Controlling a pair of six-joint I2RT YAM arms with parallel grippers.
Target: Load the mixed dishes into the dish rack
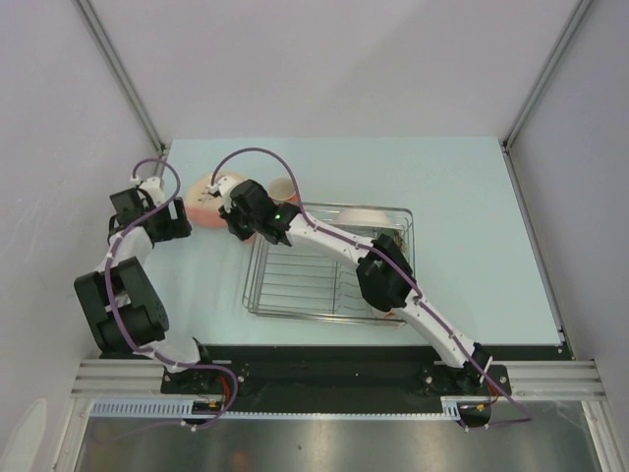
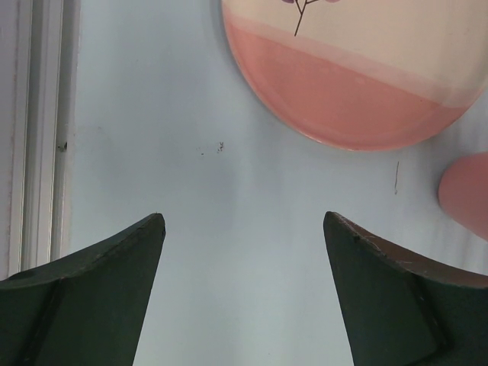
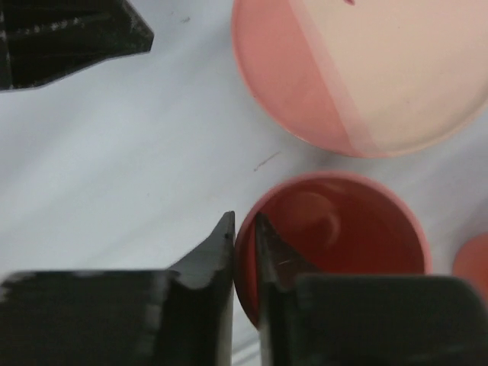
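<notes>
My right gripper (image 3: 244,221) is shut on the near rim of the pink cup (image 3: 335,244), one finger inside and one outside; the cup stands upright on the table. The cream-pink leaf-motif plate (image 3: 366,69) lies flat just beyond it, and shows in the top view (image 1: 204,197) left of the dish rack (image 1: 295,313). My left gripper (image 2: 244,229) is open and empty over bare table, just short of the plate (image 2: 351,76). The pink cup's side (image 2: 467,194) shows at the right edge. In the top view the right gripper (image 1: 240,226) hides the cup.
An orange white-lined bowl (image 1: 286,189) sits on the table behind the rack's far left corner. A pale dish (image 1: 362,214) and a small orange item (image 1: 393,237) are in the rack's far end. The right gripper's finger is close to the cup.
</notes>
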